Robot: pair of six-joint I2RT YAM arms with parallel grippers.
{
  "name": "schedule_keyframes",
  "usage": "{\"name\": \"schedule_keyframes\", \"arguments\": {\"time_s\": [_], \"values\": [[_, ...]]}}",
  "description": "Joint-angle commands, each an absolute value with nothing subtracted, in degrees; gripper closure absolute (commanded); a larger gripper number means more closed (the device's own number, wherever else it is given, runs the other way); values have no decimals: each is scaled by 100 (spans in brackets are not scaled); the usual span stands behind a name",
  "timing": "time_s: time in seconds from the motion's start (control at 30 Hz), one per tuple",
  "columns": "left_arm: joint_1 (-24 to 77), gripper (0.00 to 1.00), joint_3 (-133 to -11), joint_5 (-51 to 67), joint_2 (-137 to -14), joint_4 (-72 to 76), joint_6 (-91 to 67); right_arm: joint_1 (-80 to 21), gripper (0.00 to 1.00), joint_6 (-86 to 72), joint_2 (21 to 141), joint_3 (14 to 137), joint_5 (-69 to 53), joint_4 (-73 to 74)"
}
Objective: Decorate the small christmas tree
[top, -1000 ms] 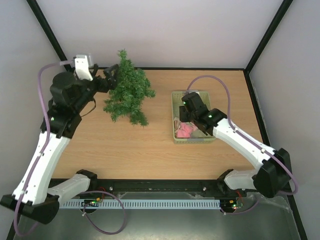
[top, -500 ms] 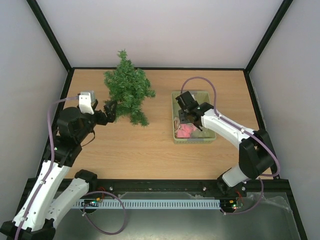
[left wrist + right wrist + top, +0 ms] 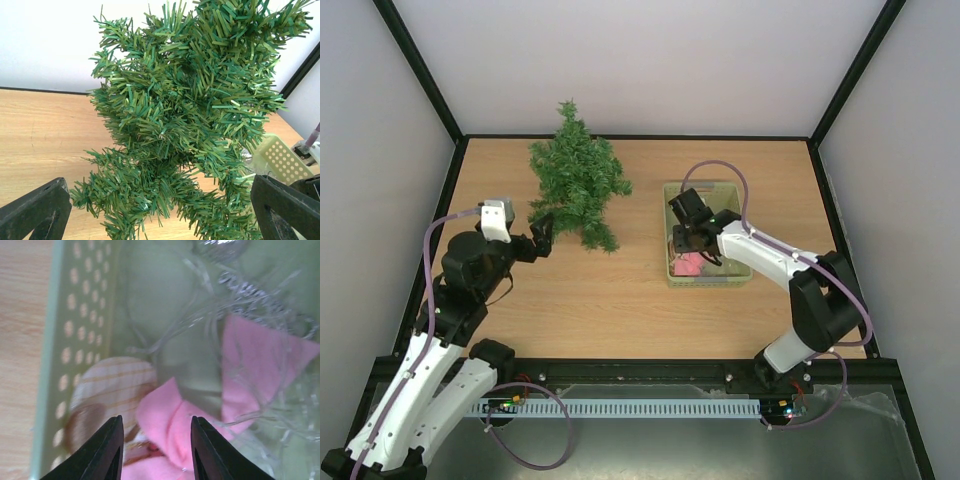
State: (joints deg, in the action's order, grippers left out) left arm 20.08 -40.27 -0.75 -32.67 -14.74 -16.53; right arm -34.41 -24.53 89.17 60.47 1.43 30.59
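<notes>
Left of centre on the wooden table [image 3: 620,310], close to the far edge: small dark green bristly christmas tree [image 3: 575,185]. Left gripper [image 3: 542,237] jaws wide, just beside its near branches. Right gripper [image 3: 156,440] down in pale green perforated plastic basket [image 3: 732,280], jaws narrowed either side of pink fabric bow [image 3: 165,425]; can't tell if gripped.

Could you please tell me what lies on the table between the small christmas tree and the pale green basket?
Nothing: the top view shows only bare wooden table between the small christmas tree and the basket.
</notes>
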Motion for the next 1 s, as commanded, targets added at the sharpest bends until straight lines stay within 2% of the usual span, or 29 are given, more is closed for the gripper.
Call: {"name": "schedule_keyframes", "arguments": {"time_s": [0.0, 0.2, 0.6, 0.73, 0.93, 0.97], "values": [[2039, 0, -3966, -215, -3243, -1241, -1544, -3403, 65, -2333, 8995, 6056, 1491, 3136], [2104, 1, -3923, -62, -3258, -1159, -1482, -3094, 63, -2018, 9534, 6229, 2026, 3131], [2213, 1, -3898, -168, -3194, -1173, -1408, -2833, 63, -1499, 10257, 6428, 1736, 2853], [2232, 1, -3885, -218, -3163, -1169, -1398, -2830, 73, -1549, 10334, 6453, 1954, 2911], [2250, 0, -3880, -268, -3173, -1180, -1388, -2830, 98, -1709, 10125, 6663, 2576, 3351], [2257, 1, -3884, -272, -3185, -1190, -1387, -2830, 98, -1730, 10038, 6730, 2631, 3409]]}}
